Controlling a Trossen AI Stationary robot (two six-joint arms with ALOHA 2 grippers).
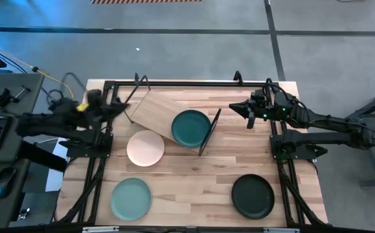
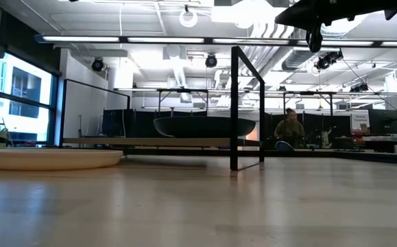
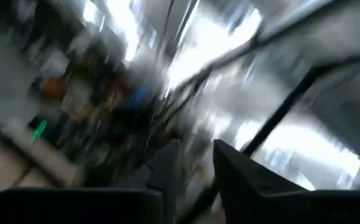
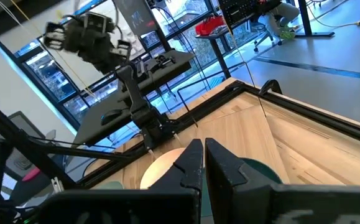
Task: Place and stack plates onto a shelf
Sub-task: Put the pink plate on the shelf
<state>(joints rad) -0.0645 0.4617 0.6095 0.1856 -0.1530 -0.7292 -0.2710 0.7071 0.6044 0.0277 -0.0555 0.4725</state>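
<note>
The shelf [image 1: 164, 111], a pale wood board with black frame ends, stands askew on the table's far middle. The dark teal plate [image 1: 190, 127] rests flat on the board near its right frame end [image 1: 210, 133], also seen in the low view [image 2: 205, 127]. The pink-cream plate [image 1: 146, 147] lies on the table beside the shelf. The mint plate [image 1: 131, 197] and the black plate [image 1: 252, 195] lie near the near edge. My left gripper [image 1: 118, 107] hovers by the shelf's left end, fingers slightly apart [image 3: 195, 171]. My right gripper [image 1: 240, 108] is raised to the right of the shelf, shut [image 4: 204, 165].
A black frame rail [image 1: 187, 83] runs along the table's far edge, with arm mounts at both sides. A keyboard and mouse [image 1: 6, 178] sit on a desk left of the table. A person [image 2: 291, 130] sits in the room far behind. Bare wood lies between the mint and black plates.
</note>
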